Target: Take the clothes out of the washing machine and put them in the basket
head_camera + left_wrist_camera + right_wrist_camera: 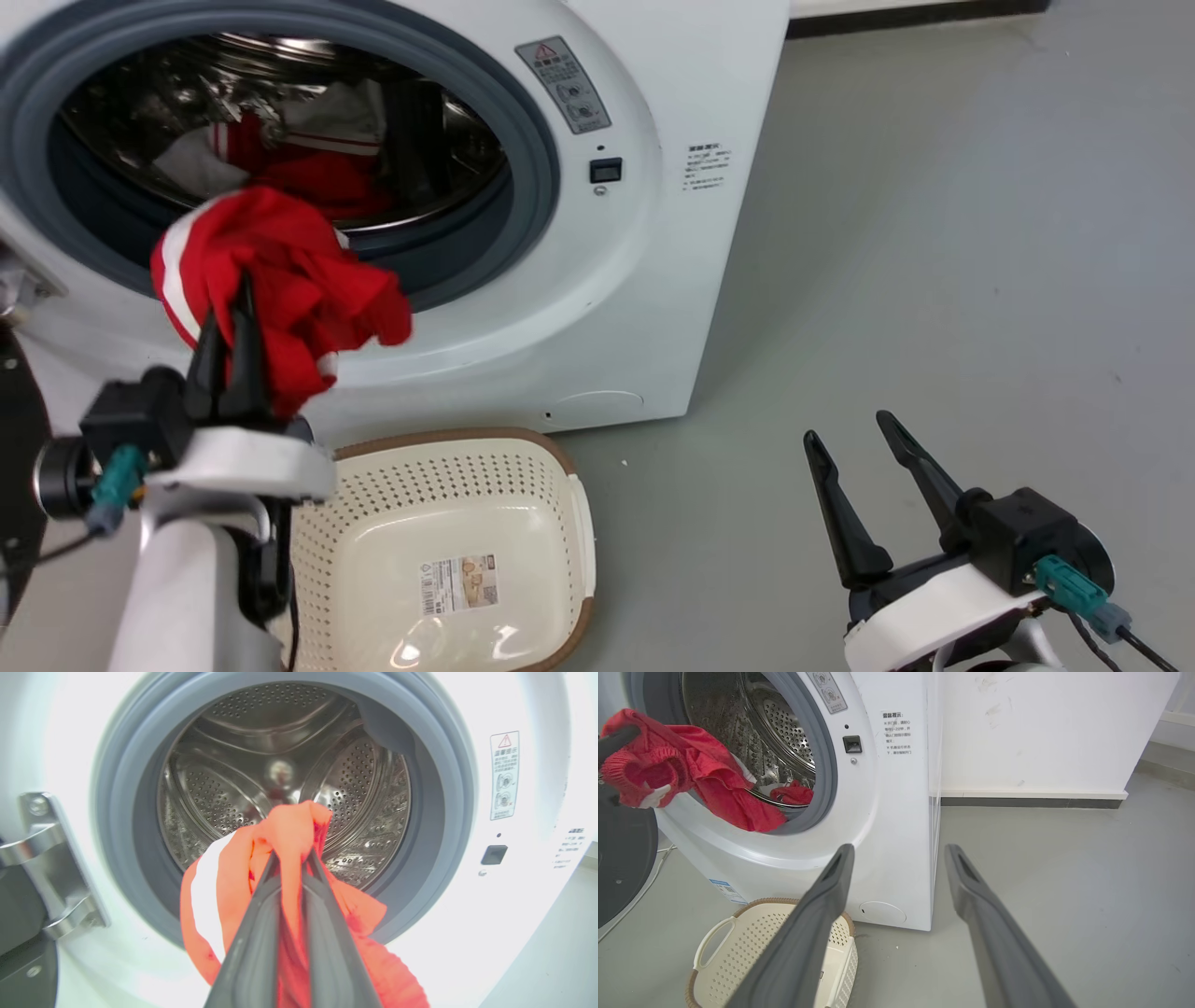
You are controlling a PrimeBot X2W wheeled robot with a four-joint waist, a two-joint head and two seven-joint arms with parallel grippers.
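The left gripper (pixel 229 317) is clamped on one red garment (pixel 280 271), which hangs just in front of the washing machine (pixel 597 308). The single basket (pixel 448 467) sits directly below, slightly right. More clothes (pixel 317 173), perhaps two pieces, lie inside the machine. The right gripper (pixel 847 425) rests far right, fingers spread, holding nothing.

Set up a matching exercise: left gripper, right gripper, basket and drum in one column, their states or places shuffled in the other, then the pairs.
Column A
1. left gripper
2. right gripper
3. basket
4. drum

Column B
a. on the floor before the washer
b. shut on a red garment
c. holds more red clothes
d. open, holding nothing

Pairs: 1-b, 2-d, 3-a, 4-c
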